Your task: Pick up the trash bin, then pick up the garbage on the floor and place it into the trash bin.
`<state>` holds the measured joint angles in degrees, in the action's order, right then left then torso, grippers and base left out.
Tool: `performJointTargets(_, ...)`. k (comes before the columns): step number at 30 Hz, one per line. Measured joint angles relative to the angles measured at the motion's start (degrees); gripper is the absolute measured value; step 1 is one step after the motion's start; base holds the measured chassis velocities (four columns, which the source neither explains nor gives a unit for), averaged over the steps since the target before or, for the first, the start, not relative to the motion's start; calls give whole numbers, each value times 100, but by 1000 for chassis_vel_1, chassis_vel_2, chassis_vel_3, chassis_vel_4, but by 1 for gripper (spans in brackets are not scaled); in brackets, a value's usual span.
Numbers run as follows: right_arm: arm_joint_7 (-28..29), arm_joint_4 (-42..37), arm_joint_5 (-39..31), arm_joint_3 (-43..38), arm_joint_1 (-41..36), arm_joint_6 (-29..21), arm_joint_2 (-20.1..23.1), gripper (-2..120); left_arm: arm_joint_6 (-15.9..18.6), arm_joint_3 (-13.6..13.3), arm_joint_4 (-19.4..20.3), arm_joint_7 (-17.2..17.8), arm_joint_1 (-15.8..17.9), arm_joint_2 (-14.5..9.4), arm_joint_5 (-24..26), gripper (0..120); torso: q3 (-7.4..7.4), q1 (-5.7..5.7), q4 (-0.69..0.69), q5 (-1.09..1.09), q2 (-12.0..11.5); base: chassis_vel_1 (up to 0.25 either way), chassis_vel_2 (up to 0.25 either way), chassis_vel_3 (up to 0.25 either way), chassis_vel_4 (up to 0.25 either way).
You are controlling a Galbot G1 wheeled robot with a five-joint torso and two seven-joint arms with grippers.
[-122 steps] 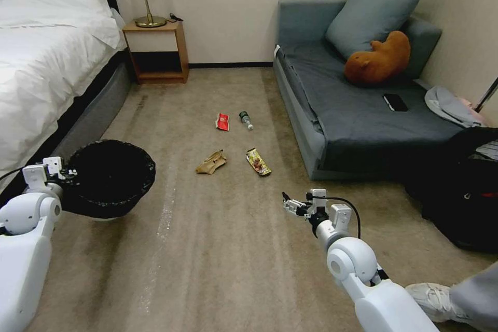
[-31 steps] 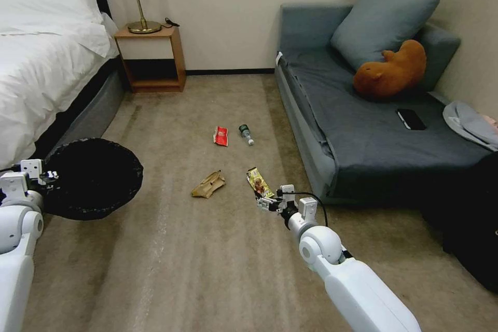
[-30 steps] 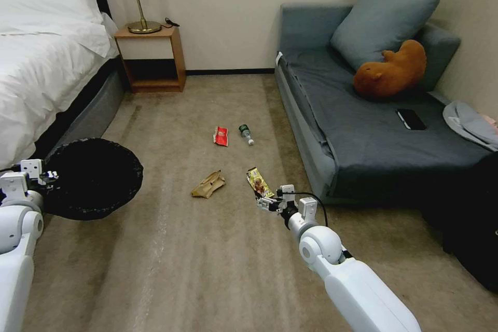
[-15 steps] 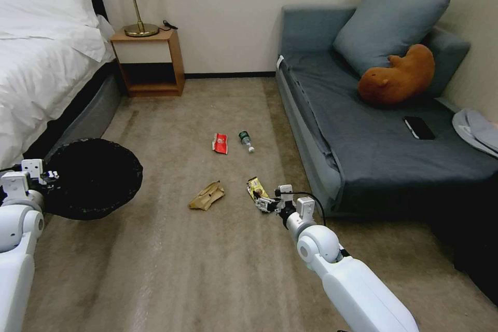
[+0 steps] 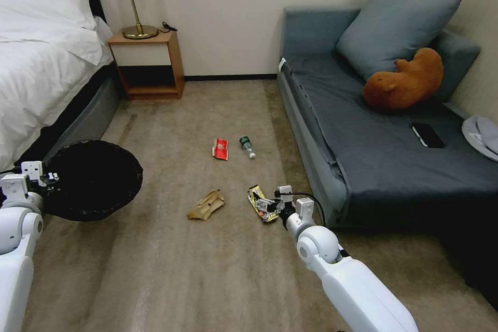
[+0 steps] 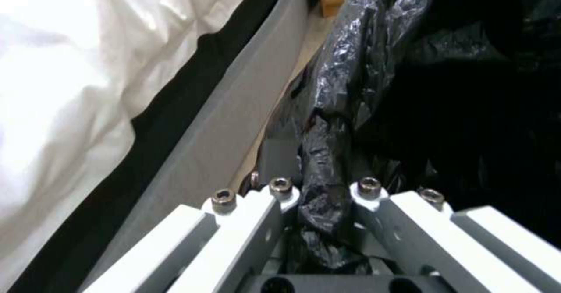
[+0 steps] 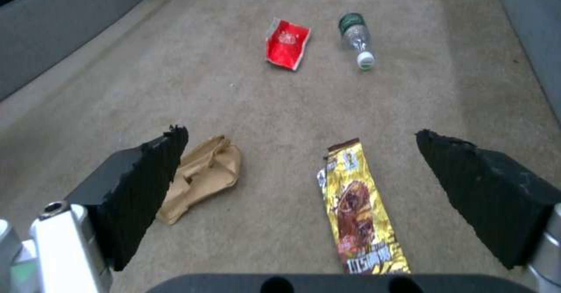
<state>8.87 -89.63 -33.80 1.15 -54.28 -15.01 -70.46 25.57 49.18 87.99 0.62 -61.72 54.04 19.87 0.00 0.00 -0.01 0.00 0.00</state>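
Four litter pieces lying on floor | I'm clamping left jaws (image 6: 318,196) on trash bin (image 5: 93,179) rim | I'm hovering right jaws (image 7: 304,183), spread, over yellow-brown wrapper (image 7: 359,207): light, limp, slick; I'd pinch mid-length.

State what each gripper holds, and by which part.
Left gripper pinches the trash bin by its bag-lined rim. Right gripper holds nothing.

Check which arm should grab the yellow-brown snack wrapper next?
Right. The right gripper hangs open over the yellow-brown snack wrapper; the left gripper is clamped on the black-lined trash bin.
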Motion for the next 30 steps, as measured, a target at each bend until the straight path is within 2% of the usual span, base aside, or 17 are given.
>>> performJointTargets(30, -10, 171, 75, 142, -1, 41, -39, 100, -93, -25, -69, -74, 55, -38, 18, 4, 0, 0, 2, 0, 0, -102, 99, 99, -92)
